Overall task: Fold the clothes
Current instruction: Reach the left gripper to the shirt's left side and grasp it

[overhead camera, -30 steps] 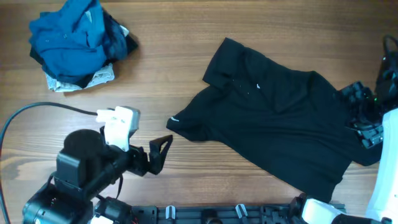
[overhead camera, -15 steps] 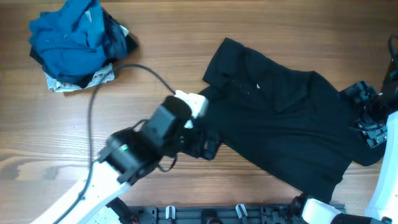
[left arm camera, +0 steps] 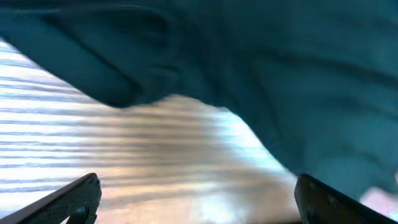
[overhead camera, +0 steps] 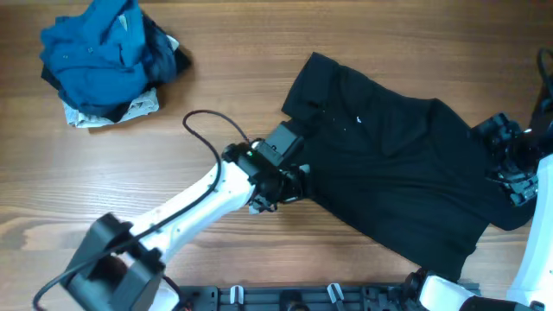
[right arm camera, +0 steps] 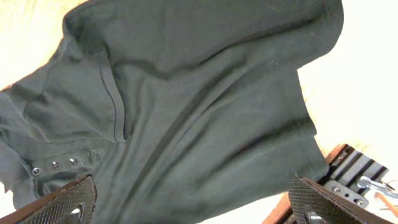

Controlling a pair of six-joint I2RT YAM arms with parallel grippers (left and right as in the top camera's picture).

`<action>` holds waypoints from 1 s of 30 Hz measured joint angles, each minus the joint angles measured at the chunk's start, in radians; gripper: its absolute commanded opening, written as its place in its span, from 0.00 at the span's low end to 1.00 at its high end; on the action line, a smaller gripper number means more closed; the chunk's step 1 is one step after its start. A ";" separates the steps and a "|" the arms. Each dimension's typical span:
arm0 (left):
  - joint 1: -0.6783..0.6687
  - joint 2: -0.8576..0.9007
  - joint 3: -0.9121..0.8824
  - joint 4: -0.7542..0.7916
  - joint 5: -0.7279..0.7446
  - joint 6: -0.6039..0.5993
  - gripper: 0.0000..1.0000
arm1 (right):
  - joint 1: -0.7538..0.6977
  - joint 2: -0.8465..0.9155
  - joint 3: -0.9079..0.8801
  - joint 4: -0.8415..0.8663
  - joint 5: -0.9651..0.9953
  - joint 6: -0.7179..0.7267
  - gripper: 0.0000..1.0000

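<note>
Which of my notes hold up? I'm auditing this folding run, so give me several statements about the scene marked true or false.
The black polo shirt lies spread on the wooden table. True.
The left end effector is open at the shirt's sleeve. True.
The clothes pile is mostly red. False: it is mostly blue.
The right end effector is shut on the shirt. False: its fingers stand wide apart.

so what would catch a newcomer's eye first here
A black polo shirt lies spread out right of centre on the wooden table, with the left pincer open at its near sleeve. In the far left corner sits a crumpled pile of blue clothes.
</note>
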 measured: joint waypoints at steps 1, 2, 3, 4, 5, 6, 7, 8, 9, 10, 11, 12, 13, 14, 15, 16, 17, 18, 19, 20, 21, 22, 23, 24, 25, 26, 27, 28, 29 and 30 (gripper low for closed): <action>0.005 0.009 0.000 0.007 -0.009 -0.019 1.00 | 0.000 0.000 0.000 -0.008 0.000 -0.003 1.00; 0.015 0.021 0.000 0.024 -0.023 -0.043 1.00 | 0.000 0.000 0.000 -0.017 0.000 -0.003 1.00; 0.024 0.028 0.000 0.032 -0.029 -0.052 1.00 | 0.000 0.000 -0.001 -0.024 0.000 -0.008 1.00; 0.036 0.037 0.000 0.041 -0.035 -0.064 1.00 | 0.000 0.000 -0.003 -0.032 0.000 -0.014 1.00; 0.047 0.044 0.000 0.048 -0.038 -0.069 1.00 | 0.000 0.000 -0.004 -0.039 0.000 -0.017 1.00; 0.063 0.056 0.000 0.060 -0.042 -0.071 0.99 | 0.000 0.000 -0.009 -0.044 0.000 -0.021 1.00; 0.074 0.064 0.000 0.069 -0.042 -0.070 1.00 | 0.000 0.000 -0.014 -0.046 0.000 -0.022 1.00; 0.087 0.076 0.000 0.081 -0.044 -0.069 0.99 | 0.000 0.000 -0.016 -0.049 0.000 -0.023 1.00; 0.098 0.086 0.000 0.087 -0.045 -0.066 0.96 | 0.000 0.000 -0.018 -0.050 0.000 -0.023 1.00; 0.105 0.092 0.000 0.095 -0.046 -0.061 0.94 | 0.000 0.000 -0.019 -0.055 0.000 -0.026 1.00; 0.112 0.099 0.000 0.104 -0.046 -0.053 0.92 | 0.000 0.000 -0.019 -0.061 0.000 -0.026 1.00; 0.116 0.106 0.000 0.125 -0.048 -0.037 0.89 | 0.000 0.000 -0.020 -0.065 0.000 -0.030 1.00; 0.116 0.111 0.000 0.141 -0.048 -0.029 0.88 | 0.000 0.000 -0.020 -0.065 0.000 -0.034 1.00; 0.116 0.116 0.000 0.153 -0.046 -0.022 0.87 | 0.000 0.000 -0.020 -0.067 0.000 -0.042 1.00; 0.116 0.122 0.000 0.164 -0.038 -0.013 0.85 | 0.000 0.000 -0.020 -0.072 0.000 -0.045 1.00; 0.116 0.127 0.000 0.169 -0.034 -0.011 0.83 | 0.000 0.000 -0.020 -0.076 0.000 -0.048 1.00; 0.116 0.130 0.000 0.169 -0.029 -0.009 0.81 | 0.000 0.000 -0.020 -0.081 0.000 -0.048 1.00; 0.116 0.137 0.000 0.169 -0.021 -0.002 0.77 | 0.000 0.000 -0.021 -0.087 0.000 -0.048 1.00; 0.116 0.144 0.000 0.170 -0.011 0.006 0.72 | 0.000 0.000 -0.021 -0.092 0.000 -0.048 1.00; 0.116 0.150 0.000 0.170 -0.004 0.008 0.65 | 0.000 0.000 -0.021 -0.095 0.000 -0.048 1.00; 0.116 0.158 0.000 0.170 0.005 0.015 0.54 | 0.000 0.000 -0.021 -0.102 0.000 -0.048 1.00; 0.116 0.163 0.000 0.170 0.009 0.016 0.43 | 0.000 0.000 -0.021 -0.113 0.000 -0.048 1.00; 0.116 0.171 0.000 0.170 0.014 0.014 0.36 | 0.000 0.000 -0.021 -0.117 0.000 -0.048 1.00; 0.116 0.180 0.000 0.170 0.020 0.024 0.23 | 0.000 0.000 -0.021 -0.122 0.000 -0.048 1.00; 0.116 0.185 0.000 0.169 0.024 0.028 0.14 | 0.000 0.000 -0.021 -0.122 0.000 -0.048 1.00; 0.116 0.187 0.000 0.168 0.029 0.031 0.04 | 0.000 0.000 -0.024 -0.097 -0.003 -0.048 1.00; 0.116 0.187 0.000 0.166 0.035 0.029 0.04 | 0.000 0.000 -0.027 -0.087 -0.005 -0.048 1.00; 0.116 0.187 0.000 0.166 0.036 0.031 0.04 | 0.000 0.000 -0.035 -0.070 -0.008 -0.048 0.98; 0.117 0.187 0.000 0.166 0.039 0.034 0.04 | 0.000 -0.002 -0.055 -0.031 -0.015 -0.048 0.88; 0.117 0.187 0.000 0.163 0.039 0.035 0.04 | 0.000 0.000 -0.098 0.020 -0.032 -0.051 0.86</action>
